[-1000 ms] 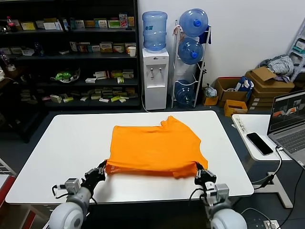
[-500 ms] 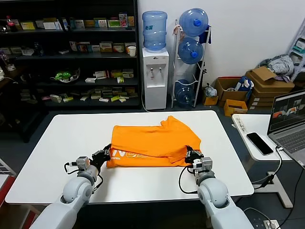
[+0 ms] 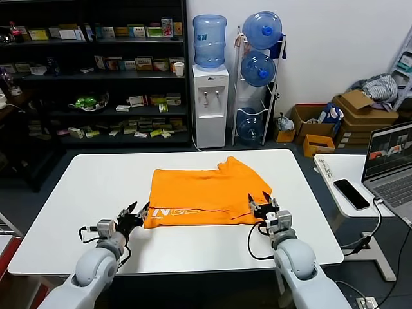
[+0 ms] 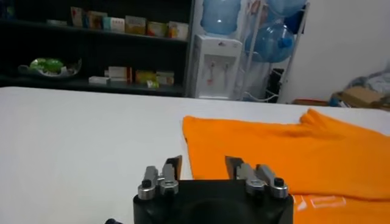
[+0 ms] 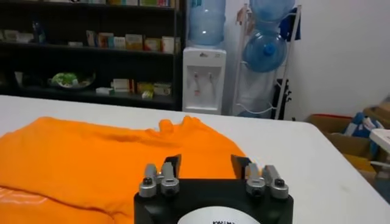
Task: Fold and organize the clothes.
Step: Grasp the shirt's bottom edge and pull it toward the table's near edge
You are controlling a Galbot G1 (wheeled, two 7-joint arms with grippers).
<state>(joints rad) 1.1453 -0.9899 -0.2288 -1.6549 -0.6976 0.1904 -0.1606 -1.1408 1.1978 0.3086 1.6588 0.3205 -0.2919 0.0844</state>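
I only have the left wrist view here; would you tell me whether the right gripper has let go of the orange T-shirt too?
Observer: Yes, the right gripper stands open at the near right corner of the orange T-shirt, holding nothing.
Operator: Thank you. How does the shirt lie overall?
Observer: Folded on the white table, with a near strip turned over, white lettering facing up.
Operator: And my left gripper?
Observer: The left gripper is open beside the near left corner.
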